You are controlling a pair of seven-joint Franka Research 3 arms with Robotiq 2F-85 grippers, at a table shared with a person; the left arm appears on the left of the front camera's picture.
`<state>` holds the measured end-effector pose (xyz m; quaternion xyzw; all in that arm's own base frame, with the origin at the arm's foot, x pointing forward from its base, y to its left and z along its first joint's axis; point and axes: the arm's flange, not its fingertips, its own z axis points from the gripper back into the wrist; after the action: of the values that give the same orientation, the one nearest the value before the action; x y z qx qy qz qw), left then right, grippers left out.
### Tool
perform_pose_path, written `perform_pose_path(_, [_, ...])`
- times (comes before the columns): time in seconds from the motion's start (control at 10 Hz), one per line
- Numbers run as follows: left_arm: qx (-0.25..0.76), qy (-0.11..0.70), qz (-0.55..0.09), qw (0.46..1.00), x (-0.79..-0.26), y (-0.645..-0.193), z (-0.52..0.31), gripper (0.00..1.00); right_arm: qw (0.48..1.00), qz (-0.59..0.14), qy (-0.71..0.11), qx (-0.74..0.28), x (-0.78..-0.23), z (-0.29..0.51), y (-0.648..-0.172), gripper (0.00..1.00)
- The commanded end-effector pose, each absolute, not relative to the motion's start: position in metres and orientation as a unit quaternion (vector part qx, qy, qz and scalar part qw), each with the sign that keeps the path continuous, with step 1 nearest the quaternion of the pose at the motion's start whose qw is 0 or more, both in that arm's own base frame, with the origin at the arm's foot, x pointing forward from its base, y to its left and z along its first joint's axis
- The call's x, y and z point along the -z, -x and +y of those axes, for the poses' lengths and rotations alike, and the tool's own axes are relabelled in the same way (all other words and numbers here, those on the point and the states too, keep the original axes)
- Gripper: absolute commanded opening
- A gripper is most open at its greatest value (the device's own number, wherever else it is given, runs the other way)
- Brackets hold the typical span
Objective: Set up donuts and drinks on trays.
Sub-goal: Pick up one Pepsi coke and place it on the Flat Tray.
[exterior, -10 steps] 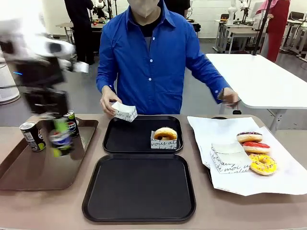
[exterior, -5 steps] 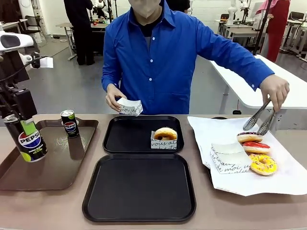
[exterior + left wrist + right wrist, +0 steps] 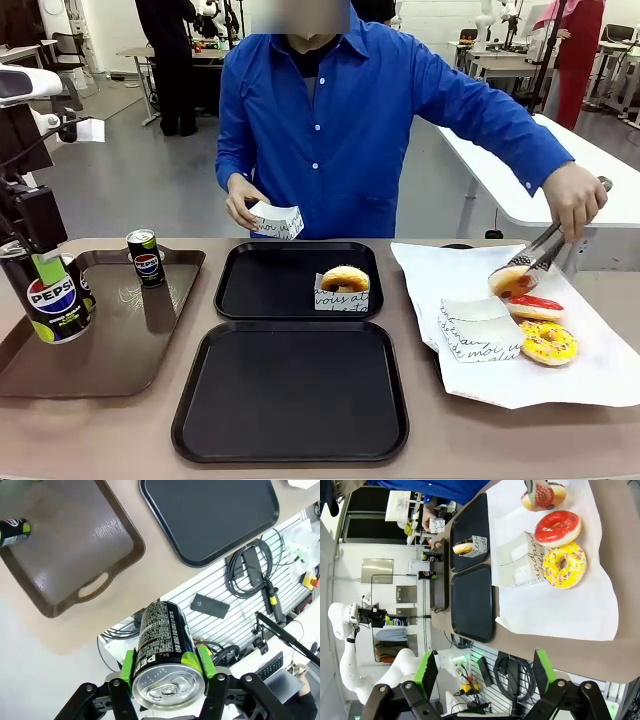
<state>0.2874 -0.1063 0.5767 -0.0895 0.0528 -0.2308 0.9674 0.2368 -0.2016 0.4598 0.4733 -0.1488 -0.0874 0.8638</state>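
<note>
My left gripper (image 3: 40, 262) is shut on a black Pepsi can (image 3: 55, 298), held in the air at the far left; the green pads clamp the can (image 3: 162, 642) on both sides. Another can (image 3: 146, 258) stands on the brown tray (image 3: 120, 350). A glazed donut (image 3: 344, 279) in a sleeve lies on the far black tray (image 3: 260, 285); the near black tray (image 3: 290, 395) is bare. The person's tongs (image 3: 530, 255) grip a donut (image 3: 508, 284) over the white paper. My right gripper (image 3: 485, 672) is open, far from the red (image 3: 558, 527) and yellow (image 3: 564, 565) donuts.
The person's other hand holds an open paper sleeve (image 3: 276, 222) behind the far tray. An empty sleeve (image 3: 478, 330) lies on the white paper (image 3: 600, 375) beside the donuts. Below my left gripper are the table's near edge and cables (image 3: 250, 575).
My left arm has carried the can leftward from over the brown tray to the far left. The person's hand has brought the tongs down and closed them on a donut.
</note>
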Motion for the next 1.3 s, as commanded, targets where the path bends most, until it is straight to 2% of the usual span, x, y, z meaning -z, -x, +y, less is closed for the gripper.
perform_pose_path(0.0, [0.234, 0.090, 0.051, 0.967, -0.580, -0.285, -0.106, 0.59, 0.864, -0.148, -0.473, 0.087, -0.458, -0.200, -0.234, 1.00])
perform_pose_path(0.2, [0.231, 0.089, 0.053, 0.967, -0.577, -0.287, -0.106, 0.59, 0.864, -0.148, -0.473, 0.087, -0.458, -0.200, -0.234, 1.00])
perform_pose_path(0.3, [0.275, 0.063, 0.010, 0.959, -0.571, -0.308, -0.115, 0.59, 0.864, -0.148, -0.473, 0.087, -0.458, -0.200, -0.234, 1.00])
perform_pose_path(0.9, [0.270, -0.002, -0.041, 0.962, -0.523, -0.415, -0.214, 0.59, 0.864, -0.148, -0.473, 0.087, -0.458, -0.200, -0.234, 1.00])
perform_pose_path(1.2, [0.262, 0.005, -0.055, 0.964, -0.500, -0.445, -0.239, 0.59, 0.864, -0.148, -0.473, 0.087, -0.458, -0.200, -0.234, 1.00])
